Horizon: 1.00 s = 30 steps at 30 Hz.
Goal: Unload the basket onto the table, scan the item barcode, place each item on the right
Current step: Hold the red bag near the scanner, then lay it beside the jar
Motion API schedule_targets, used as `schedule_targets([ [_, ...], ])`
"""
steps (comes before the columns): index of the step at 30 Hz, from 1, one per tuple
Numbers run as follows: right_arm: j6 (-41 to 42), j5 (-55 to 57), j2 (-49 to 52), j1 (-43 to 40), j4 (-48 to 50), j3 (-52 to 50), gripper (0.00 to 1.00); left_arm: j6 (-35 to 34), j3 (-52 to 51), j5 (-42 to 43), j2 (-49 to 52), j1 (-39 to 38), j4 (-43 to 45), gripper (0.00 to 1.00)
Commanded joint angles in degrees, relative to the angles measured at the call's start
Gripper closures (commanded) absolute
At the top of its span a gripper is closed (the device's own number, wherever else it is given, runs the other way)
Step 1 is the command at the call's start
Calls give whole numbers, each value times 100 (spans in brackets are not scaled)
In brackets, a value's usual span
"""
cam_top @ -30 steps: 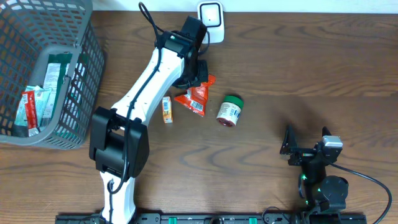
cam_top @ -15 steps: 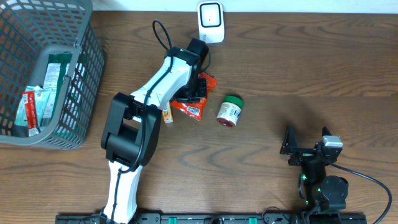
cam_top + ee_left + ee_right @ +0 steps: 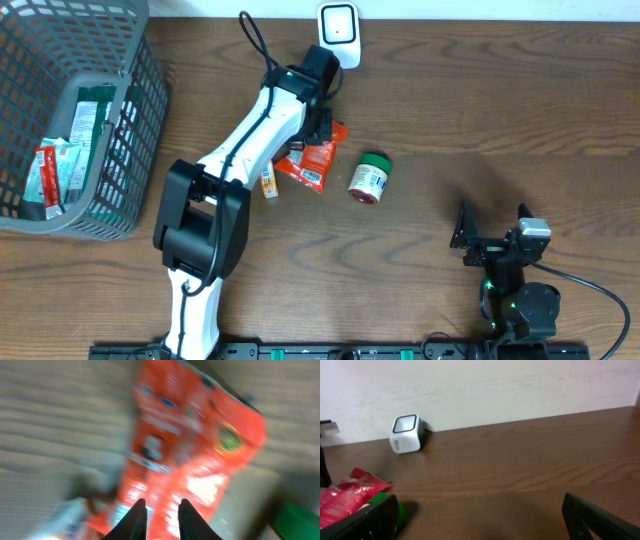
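A red snack packet (image 3: 312, 163) lies on the wooden table below the white barcode scanner (image 3: 338, 25). My left gripper (image 3: 318, 128) hovers over the packet's upper end. In the left wrist view, which is blurred by motion, the fingers (image 3: 162, 505) stand a little apart with the red packet (image 3: 190, 445) spread out beyond them, and nothing is pinched between them. My right gripper (image 3: 493, 222) rests wide open at the lower right, far from the packet. Its own view shows its wide-open jaws (image 3: 480, 520), the scanner (image 3: 405, 433) by the wall and the packet (image 3: 345, 497) at the left.
A green-lidded jar (image 3: 369, 179) lies on its side right of the packet. A small orange box (image 3: 268, 176) sits to the packet's left. A grey basket (image 3: 130, 130) holding several packets stands at the far left.
The left gripper's fingers have parted slightly. The red packet still lies on the table. The left arm has come down a little. The right arm is still.
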Motion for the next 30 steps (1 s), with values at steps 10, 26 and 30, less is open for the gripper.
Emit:
schedule_targets([
  [10,-66,-4,2,-42,-24,-4,1,50,-455,-1311,-59,199,686,77],
  [26,-66,-4,2,-42,-24,-7,1,-229,-953,372,-63,192,726,77],
  [30,-66,-4,2,-42,-24,-7,1,-229,-933,223,-195,199,682,77],
])
